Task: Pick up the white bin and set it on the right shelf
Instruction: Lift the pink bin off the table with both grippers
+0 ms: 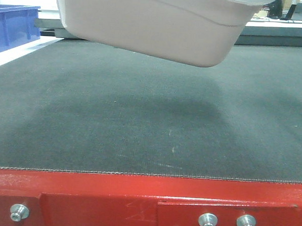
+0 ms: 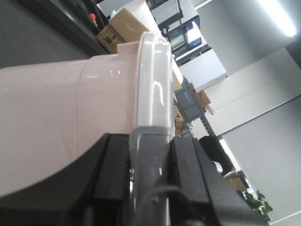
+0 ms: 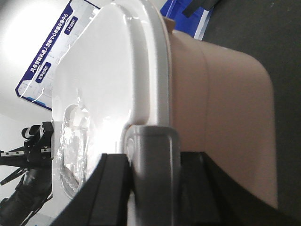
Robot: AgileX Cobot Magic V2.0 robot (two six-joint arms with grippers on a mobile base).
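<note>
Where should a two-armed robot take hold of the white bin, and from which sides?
Probably by the overhanging lid rim on opposite sides, one arm from each. The white bin has broad, smooth, rounded walls too wide for jaws; the rim is thin. The left gripper and right gripper clamp there.

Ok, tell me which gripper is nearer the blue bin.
Left. The left gripper and right gripper both clamp the white bin's rim; the blue bin lies leftward, beyond the white bin from the right gripper.
</note>
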